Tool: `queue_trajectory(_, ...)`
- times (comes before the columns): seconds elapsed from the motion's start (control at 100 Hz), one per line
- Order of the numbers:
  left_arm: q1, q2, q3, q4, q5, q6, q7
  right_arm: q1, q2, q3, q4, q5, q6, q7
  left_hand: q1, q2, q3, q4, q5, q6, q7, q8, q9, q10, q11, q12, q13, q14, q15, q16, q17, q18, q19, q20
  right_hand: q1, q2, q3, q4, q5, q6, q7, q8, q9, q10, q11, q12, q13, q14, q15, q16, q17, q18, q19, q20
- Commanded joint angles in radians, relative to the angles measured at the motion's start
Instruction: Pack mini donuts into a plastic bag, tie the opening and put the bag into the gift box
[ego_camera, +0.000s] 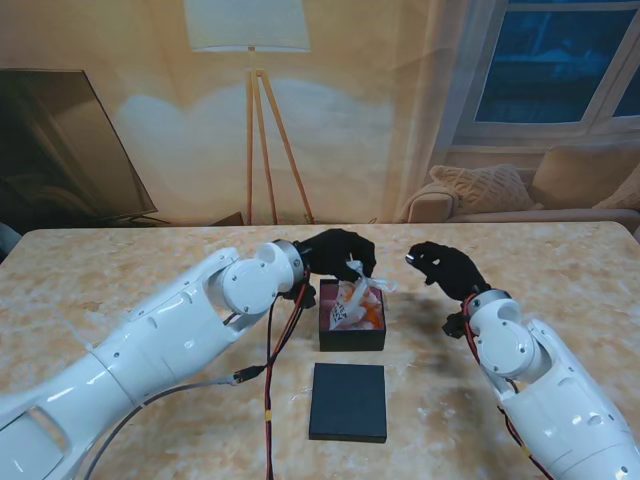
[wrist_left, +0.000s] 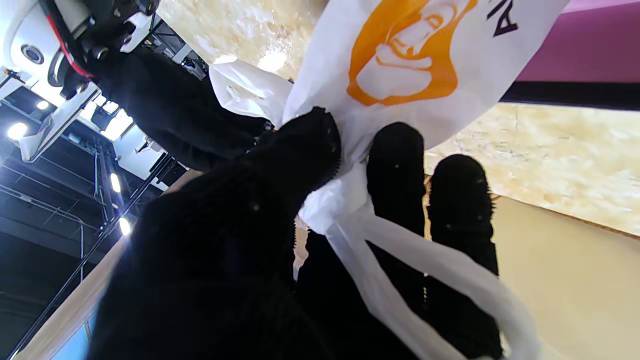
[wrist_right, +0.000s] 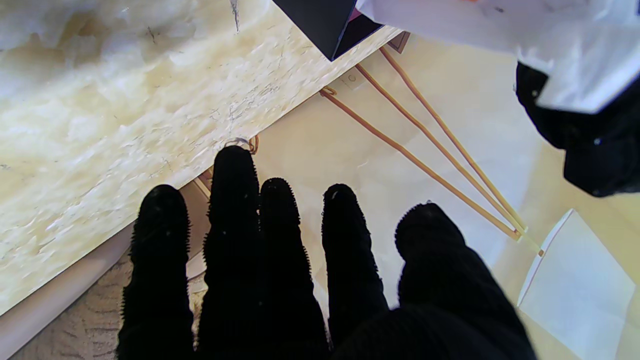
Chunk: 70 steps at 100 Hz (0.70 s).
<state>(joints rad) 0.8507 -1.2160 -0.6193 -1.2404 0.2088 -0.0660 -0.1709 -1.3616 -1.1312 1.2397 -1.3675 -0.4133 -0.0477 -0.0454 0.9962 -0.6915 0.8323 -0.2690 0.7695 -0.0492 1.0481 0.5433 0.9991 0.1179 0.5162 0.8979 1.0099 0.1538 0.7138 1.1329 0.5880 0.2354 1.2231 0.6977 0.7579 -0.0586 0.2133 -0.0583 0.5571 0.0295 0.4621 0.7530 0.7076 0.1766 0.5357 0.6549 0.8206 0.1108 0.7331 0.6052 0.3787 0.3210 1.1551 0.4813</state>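
Marble-patterned counter (ego_camera: 120, 270), wide and bare on both flanks, with a lamp (ego_camera: 250, 60), window and sofa behind its far edge. Box (ego_camera: 352, 318): black, open, square to the counter, near centre. Lid (ego_camera: 348, 401): flat, black, just nearer to me than the box and apart from it. Bag (ego_camera: 355, 297): white with orange print, body hanging just over the box, knotted neck rising above it; in the left wrist view two loose tails trail from the knot across the fingers (wrist_left: 395, 165). Left hand (ego_camera: 340, 253): over the box's far edge, thumb and fingers pinching the bag's neck. Right hand (ego_camera: 447, 266): right of the box and apart from it, raised, fingers loosely curled, holding nothing.
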Motion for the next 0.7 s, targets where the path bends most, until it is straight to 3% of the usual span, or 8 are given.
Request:
queue_trajectory(0.0, 0.020, -0.004, 0.004, 0.004, 0.011, -0.001, -0.008, -0.010, -0.008, 0.000, -0.007, -0.001, -0.002, 0.012, 0.037, 0.009, -0.008, 0.026, -0.028, -0.033, -0.005, 0.012, -0.016, -0.020, 0.000, -0.005, -0.007, 0.005, 0.004, -0.013, 0.002, -0.004, 0.000, 0.012, 0.018, -0.006, -0.010, 0.010, 0.000, -0.010, 0.023, -0.013, 0.000, 0.010, -0.003, 0.005, -0.002, -0.007, -0.004, 0.017, -0.011, 0.011, -0.005, 0.009)
queue_trajectory(0.24, 0.023, 0.000, 0.019, 0.036, 0.037, -0.031, -0.007, -0.013, -0.007, 0.002, -0.011, 0.005, 0.002, 0.021, 0.031, -0.015, 0.002, 0.025, -0.005, -0.042, -0.008, -0.003, 0.002, -0.029, -0.003, -0.023, 0.010, 0.010, -0.014, -0.026, 0.011, -0.004, -0.010, 0.004, 0.018, -0.007, -0.009, 0.010, -0.001, -0.010, 0.027, -0.016, 0.000, 0.011, -0.004, 0.004, -0.002, -0.004, -0.006, 0.017, -0.013, 0.011, -0.006, 0.009)
queue_trajectory(0.34, 0.017, -0.001, 0.037, 0.063, 0.056, -0.052, -0.003, -0.009, -0.005, -0.005, -0.011, 0.006, 0.003, 0.031, 0.016, -0.048, 0.023, 0.017, 0.023, -0.054, -0.011, -0.036, 0.031, -0.040, -0.010, -0.048, 0.039, 0.015, -0.023, -0.046, 0.044, -0.027, 0.005, -0.002, 0.017, -0.005, -0.010, 0.009, -0.001, -0.011, 0.028, -0.017, -0.002, 0.011, -0.005, 0.004, -0.002, -0.004, -0.006, 0.017, -0.013, 0.011, -0.007, 0.010)
queue_trajectory(0.53, -0.009, -0.020, 0.084, 0.130, 0.071, -0.084, 0.016, -0.004, -0.003, -0.013, -0.011, 0.017, 0.007, 0.049, 0.003, -0.077, 0.046, 0.007, 0.047, -0.059, -0.013, -0.066, 0.051, -0.043, -0.014, -0.068, 0.059, 0.019, -0.029, -0.057, 0.064, -0.038, 0.012, -0.008, 0.014, -0.006, -0.011, 0.009, 0.000, -0.013, 0.030, -0.018, 0.000, 0.010, -0.006, 0.004, -0.004, -0.003, -0.008, 0.017, -0.016, 0.012, -0.010, 0.009)
queue_trajectory(0.69, -0.056, -0.041, 0.141, 0.207, 0.066, -0.148, 0.009, -0.002, -0.004, -0.015, -0.007, 0.015, 0.004, 0.046, 0.000, -0.078, 0.051, 0.003, 0.046, -0.057, -0.011, -0.070, 0.052, -0.041, -0.013, -0.070, 0.062, 0.019, -0.030, -0.056, 0.067, -0.036, 0.016, -0.007, 0.013, -0.007, -0.010, 0.009, 0.002, -0.014, 0.032, -0.018, 0.002, 0.010, -0.006, 0.005, -0.001, -0.005, -0.006, 0.018, -0.012, 0.013, -0.007, 0.011)
